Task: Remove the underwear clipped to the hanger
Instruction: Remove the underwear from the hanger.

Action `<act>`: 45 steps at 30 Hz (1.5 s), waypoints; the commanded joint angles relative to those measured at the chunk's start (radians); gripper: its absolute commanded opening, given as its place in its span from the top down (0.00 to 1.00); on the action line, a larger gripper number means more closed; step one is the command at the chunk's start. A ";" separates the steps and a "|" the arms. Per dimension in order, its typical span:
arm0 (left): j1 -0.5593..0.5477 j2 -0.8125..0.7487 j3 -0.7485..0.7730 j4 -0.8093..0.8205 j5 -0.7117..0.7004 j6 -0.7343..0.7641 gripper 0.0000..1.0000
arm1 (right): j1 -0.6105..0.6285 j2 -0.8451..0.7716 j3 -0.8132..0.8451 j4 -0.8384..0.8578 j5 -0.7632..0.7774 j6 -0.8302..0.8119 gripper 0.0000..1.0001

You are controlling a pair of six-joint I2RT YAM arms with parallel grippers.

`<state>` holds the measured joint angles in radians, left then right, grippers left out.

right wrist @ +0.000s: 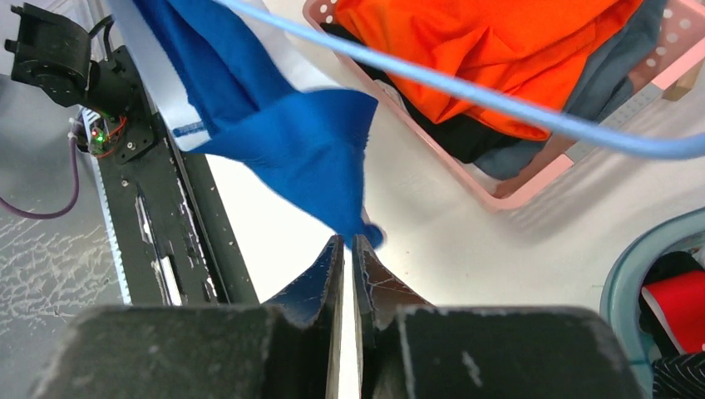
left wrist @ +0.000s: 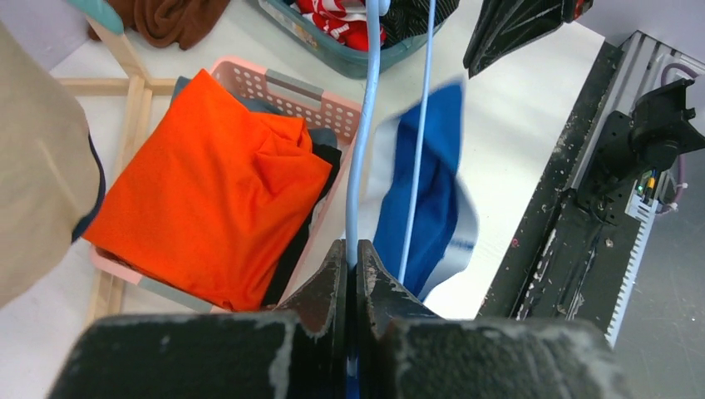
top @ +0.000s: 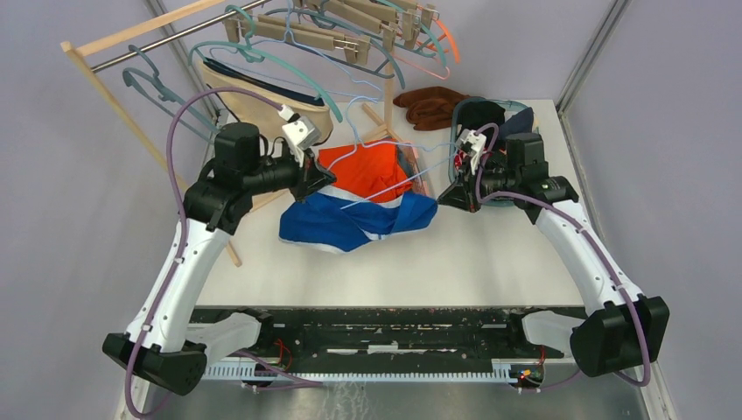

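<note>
The royal blue and white underwear (top: 359, 220) is in the air above the table under a thin light blue hanger (top: 389, 194). My left gripper (top: 328, 179) is shut on the hanger's wire (left wrist: 357, 166), with the blue fabric (left wrist: 426, 191) blurred just past it. My right gripper (top: 444, 199) stands slightly open at the underwear's right end. A narrow slit shows between its jaws (right wrist: 348, 243) and nothing is in it. A corner of the blue fabric (right wrist: 283, 141) hangs right at its tips. I cannot tell whether a clip holds the fabric.
A pink basket (left wrist: 291, 83) holds an orange garment (top: 363, 171) between the arms. A teal basket (right wrist: 619, 283) of clothes sits behind my right gripper, with a brown cloth (top: 429, 103) beyond it. The wooden rack (top: 131, 39) at back left carries several hangers and a beige piece (top: 258, 98).
</note>
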<state>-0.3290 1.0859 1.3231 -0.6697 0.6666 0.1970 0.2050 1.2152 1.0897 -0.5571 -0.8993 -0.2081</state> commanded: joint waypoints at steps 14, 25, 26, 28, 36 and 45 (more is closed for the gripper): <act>-0.159 0.062 0.058 0.055 -0.123 0.038 0.97 | -0.002 -0.119 0.060 -0.124 0.013 -0.104 0.65; -0.258 0.115 0.111 -0.039 -0.179 0.125 0.97 | 0.002 -0.149 0.271 -0.335 0.000 -0.271 0.26; -0.263 0.114 0.104 -0.039 -0.176 0.130 0.97 | 0.002 -0.140 0.289 -0.337 0.004 -0.275 0.21; -0.270 0.112 0.094 -0.042 -0.168 0.139 0.97 | 0.005 -0.117 0.328 -0.341 0.009 -0.283 0.13; -0.293 0.109 0.077 -0.070 -0.104 0.169 0.97 | 0.084 0.000 0.385 -0.342 0.010 -0.316 0.07; -0.298 0.096 0.040 -0.076 -0.060 0.194 0.97 | 0.171 0.058 0.356 -0.290 -0.034 -0.294 0.41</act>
<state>-0.6212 1.2026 1.3735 -0.7689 0.5564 0.3431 0.3630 1.2774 1.4414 -0.8982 -0.8776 -0.5087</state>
